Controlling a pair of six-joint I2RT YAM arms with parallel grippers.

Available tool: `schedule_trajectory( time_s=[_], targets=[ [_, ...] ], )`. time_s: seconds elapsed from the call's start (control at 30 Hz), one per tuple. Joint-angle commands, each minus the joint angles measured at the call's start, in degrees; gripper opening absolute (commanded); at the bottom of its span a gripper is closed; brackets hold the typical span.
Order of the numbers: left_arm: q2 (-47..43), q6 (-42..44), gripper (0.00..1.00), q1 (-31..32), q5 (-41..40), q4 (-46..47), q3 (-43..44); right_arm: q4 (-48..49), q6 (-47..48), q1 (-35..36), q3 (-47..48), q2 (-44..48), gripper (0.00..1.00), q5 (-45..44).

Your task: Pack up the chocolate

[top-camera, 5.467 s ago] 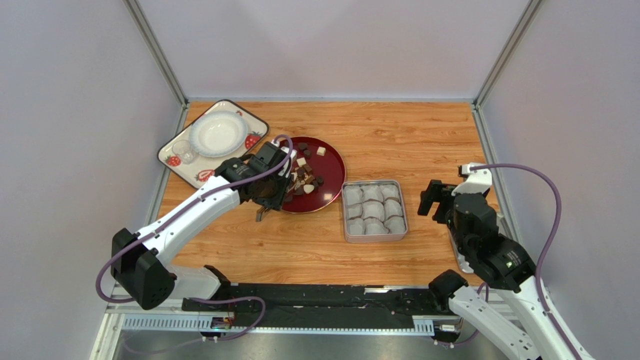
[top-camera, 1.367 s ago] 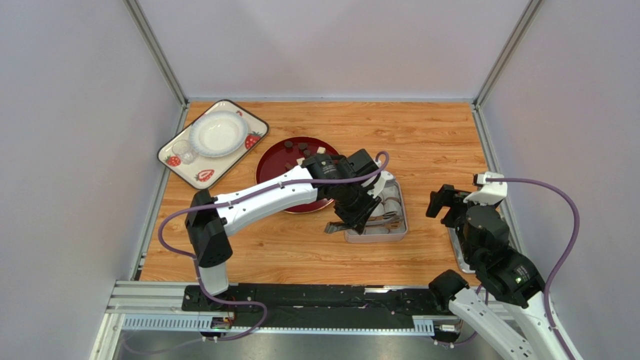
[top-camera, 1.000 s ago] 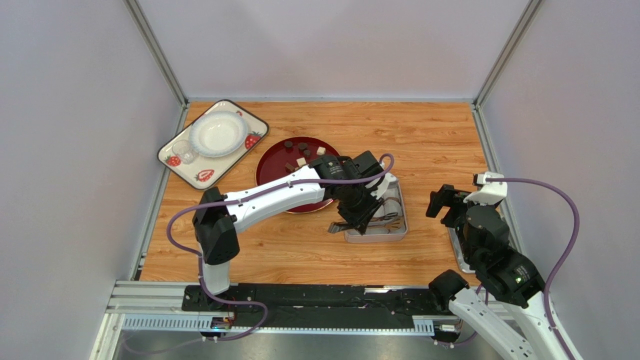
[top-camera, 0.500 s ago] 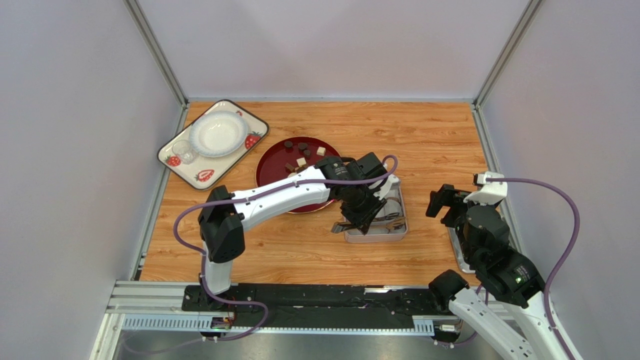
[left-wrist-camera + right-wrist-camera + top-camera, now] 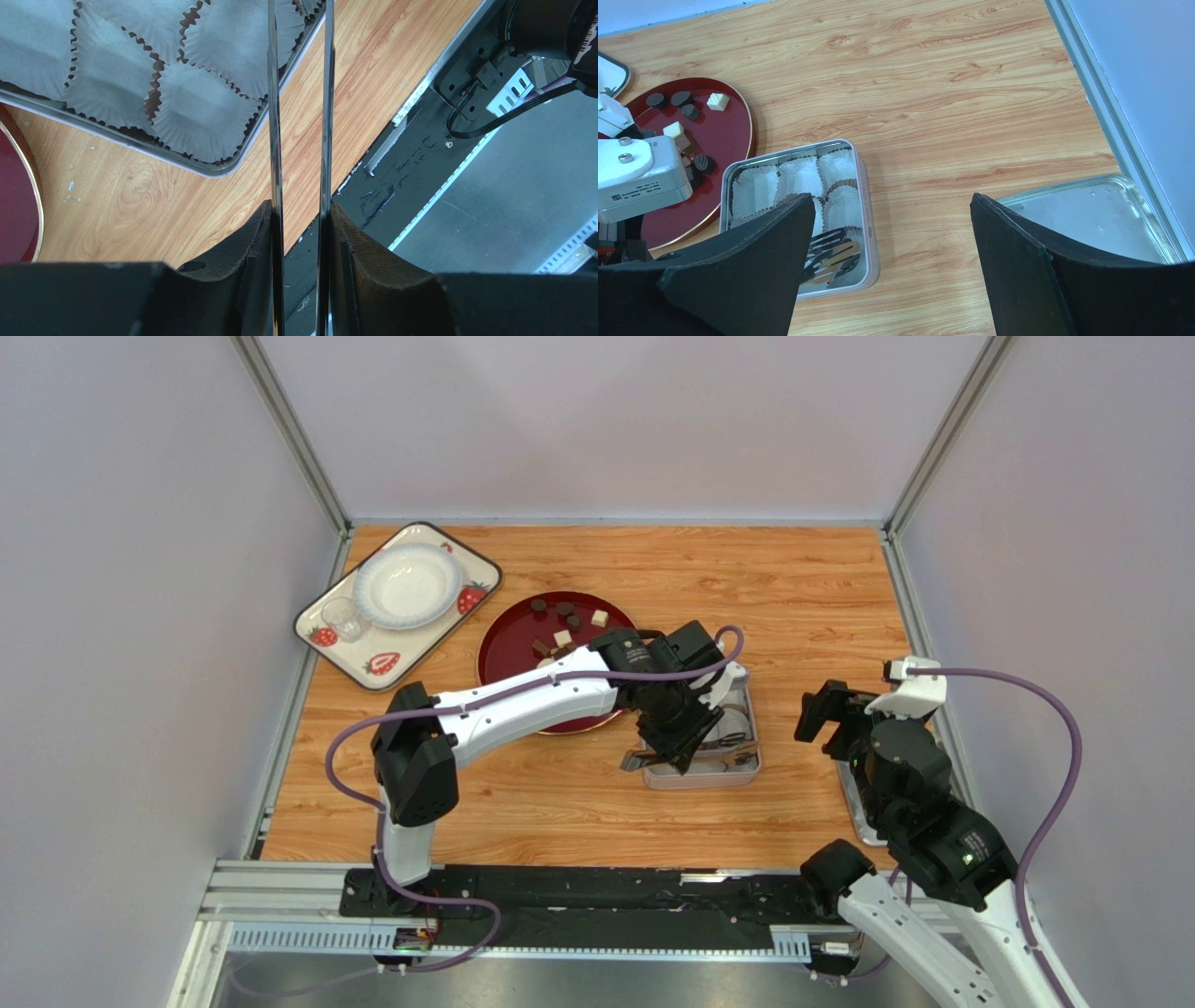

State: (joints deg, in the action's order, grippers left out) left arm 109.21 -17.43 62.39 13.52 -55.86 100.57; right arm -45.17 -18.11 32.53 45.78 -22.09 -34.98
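Left gripper (image 5: 300,210), partly closed, clamps thin metal tongs (image 5: 275,105) (tips above tin (image 5: 203,169)).

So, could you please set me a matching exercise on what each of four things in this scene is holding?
Things:
1. red plate
2. grey tin
3. strawberry tray
4. right gripper

Holds:
A. white paper cups
B. nothing, jaws open
C. chocolate pieces
D. white bowl

Pairs: 1-C, 2-A, 3-D, 4-B.

Bright even light, faint soft shadows, mostly sharp, little glare
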Motion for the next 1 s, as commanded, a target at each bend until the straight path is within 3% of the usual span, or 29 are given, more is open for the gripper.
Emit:
schedule_trajectory(
  time_s=[0.0,0.97],
  targets=[
    [-0.5,0.6,0.38,0.4,1.1,1.5,2.4,2.3,0.7,-0.1,-0.2,-0.2,0.86,0.1],
    [-1.5,0.4,0.43,0.3,-0.5,2.8,1.7,2.5,1.1,-0.1,-0.3,-0.3,0.85,0.5]
  ],
)
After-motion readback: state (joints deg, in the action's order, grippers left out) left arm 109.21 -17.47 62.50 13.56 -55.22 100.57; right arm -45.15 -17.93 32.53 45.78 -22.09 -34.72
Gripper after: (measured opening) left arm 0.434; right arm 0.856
